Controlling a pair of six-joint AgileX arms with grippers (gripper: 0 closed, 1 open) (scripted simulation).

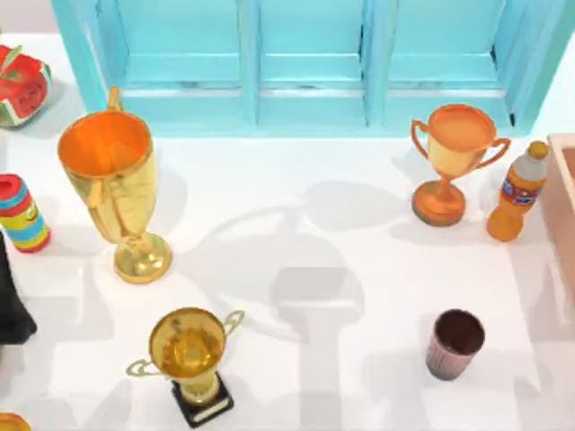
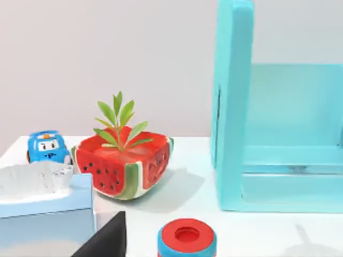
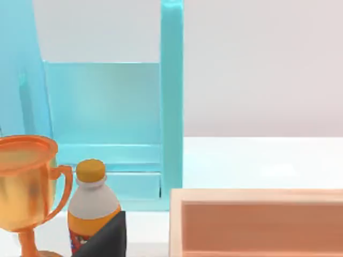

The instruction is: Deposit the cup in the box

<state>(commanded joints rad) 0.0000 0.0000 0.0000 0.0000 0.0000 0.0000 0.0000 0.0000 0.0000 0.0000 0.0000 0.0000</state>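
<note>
The turquoise cabinet [image 1: 310, 63] spans the far edge. The box [image 1: 564, 193] sits at the right edge, beside the orange bottle [image 1: 517, 190]. The cup [image 1: 455, 343] stands upright, near right, well apart from it. Whether either gripper is open, I cannot tell.

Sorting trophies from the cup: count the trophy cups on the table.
3. A tall gold goblet-shaped trophy stands at the left, a gold two-handled trophy on a black base near the front, and an orange two-handled trophy at the right. More may sit beyond the frame.
</note>
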